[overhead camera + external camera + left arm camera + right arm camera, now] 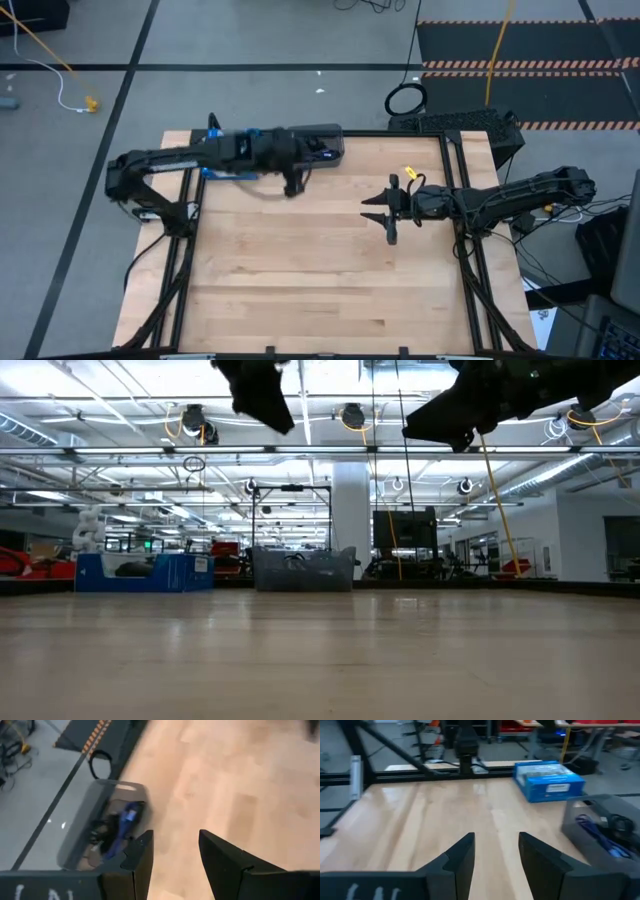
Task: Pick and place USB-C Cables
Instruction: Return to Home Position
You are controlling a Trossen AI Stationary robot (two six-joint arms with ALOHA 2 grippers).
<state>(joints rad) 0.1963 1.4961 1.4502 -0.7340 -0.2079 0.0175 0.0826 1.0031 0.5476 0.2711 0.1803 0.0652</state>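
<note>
Ceiling lamps (352, 415) are shining brightly from twelve o'clock in the low view, turning the left arm (255, 390) and right arm (500, 395) into black silhouettes. Glare is whitening the desk (430, 795); shadows are falling faint on it.

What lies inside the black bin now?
Inside the bin a blue cable lies beside tangled black cable. How many black ones there are cannot be seen. The left pincer and right pincer are open, outside it.
</note>
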